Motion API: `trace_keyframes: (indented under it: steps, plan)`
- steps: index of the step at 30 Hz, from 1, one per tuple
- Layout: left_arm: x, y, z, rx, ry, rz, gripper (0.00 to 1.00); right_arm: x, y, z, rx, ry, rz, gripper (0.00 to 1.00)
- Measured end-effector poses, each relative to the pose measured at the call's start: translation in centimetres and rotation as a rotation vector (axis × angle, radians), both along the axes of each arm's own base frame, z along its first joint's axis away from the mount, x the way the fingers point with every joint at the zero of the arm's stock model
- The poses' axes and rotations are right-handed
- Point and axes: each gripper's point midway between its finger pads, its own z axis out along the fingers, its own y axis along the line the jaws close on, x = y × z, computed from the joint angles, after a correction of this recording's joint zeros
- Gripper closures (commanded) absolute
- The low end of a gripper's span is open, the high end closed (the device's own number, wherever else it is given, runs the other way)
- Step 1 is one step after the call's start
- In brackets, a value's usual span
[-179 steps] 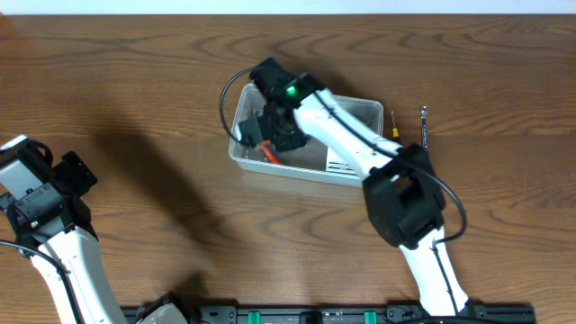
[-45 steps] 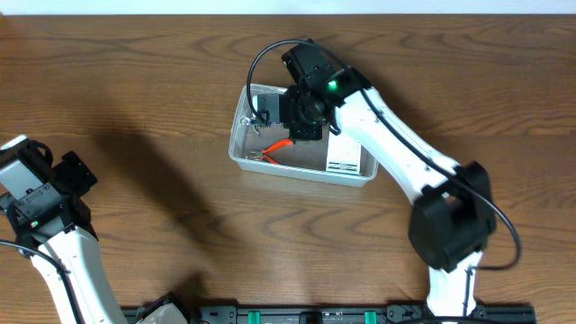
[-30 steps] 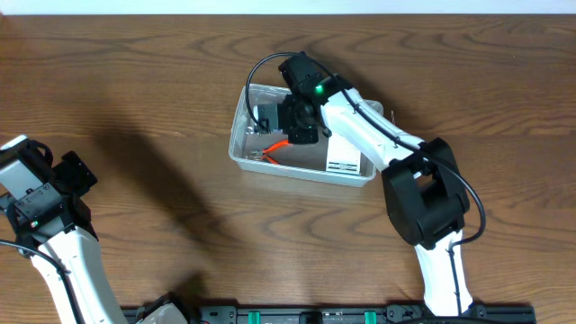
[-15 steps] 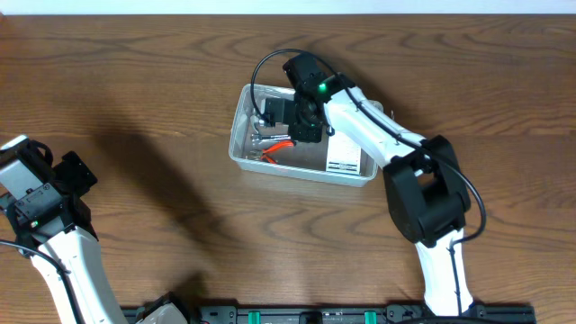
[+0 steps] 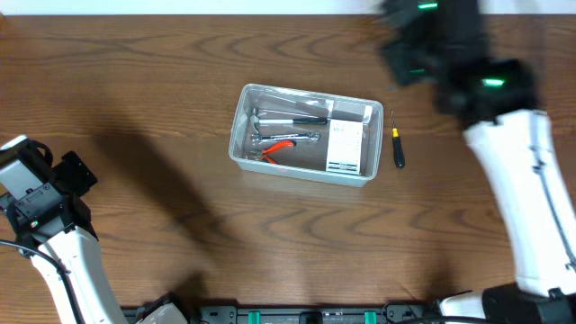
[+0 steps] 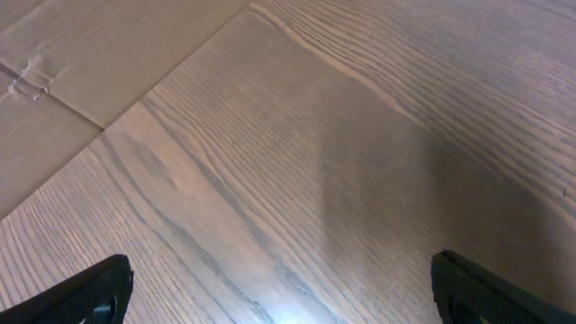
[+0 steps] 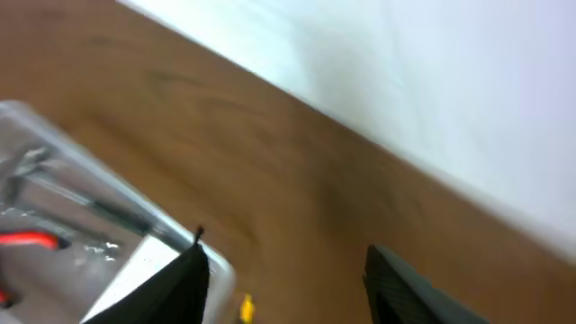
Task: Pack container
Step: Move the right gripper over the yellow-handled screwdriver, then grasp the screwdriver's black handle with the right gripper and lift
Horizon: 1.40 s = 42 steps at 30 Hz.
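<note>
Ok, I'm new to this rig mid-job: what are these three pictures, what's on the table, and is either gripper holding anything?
Two robot arms, the left arm and the right arm, work at a wooden table. The overhead picture looks down on everything. The other two come from a camera on each wrist, looking past that arm's own fingers. The clear container sits mid-table and holds red-handled pliers, other metal tools and a white box. A black-handled screwdriver lies on the table just right of it. The left gripper is open over bare wood, holding nothing. The right gripper, blurred, is open and empty too.
</note>
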Motion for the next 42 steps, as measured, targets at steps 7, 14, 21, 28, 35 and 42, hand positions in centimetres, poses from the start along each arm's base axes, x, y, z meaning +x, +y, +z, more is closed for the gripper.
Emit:
trace_keyframes:
  steps: [7,14,21,28,35,42]
  plan:
    - [0.0,0.0,0.0,0.0,0.0,0.0,0.02,-1.4,-7.6,-12.4,0.131,0.376,-0.39,0.52]
    - [0.0,0.0,0.0,0.0,0.0,0.0,0.02,-5.9,-5.8,-25.2,0.213,0.768,-0.444,0.52]
    - [0.0,0.0,0.0,0.0,0.0,0.0,0.02,-6.9,-3.6,-27.1,0.234,0.845,-0.381,0.51]
    - [0.0,0.0,0.0,0.0,0.0,0.0,0.02,-7.2,-3.3,-28.6,0.239,0.84,-0.361,0.55]
    - [0.0,0.0,0.0,0.0,0.0,0.0,0.02,-8.2,-3.3,-31.4,0.244,0.846,-0.365,0.6]
    - [0.0,0.0,0.0,0.0,0.0,0.0,0.02,-8.4,-3.3,-32.4,0.252,0.835,-0.369,0.74]
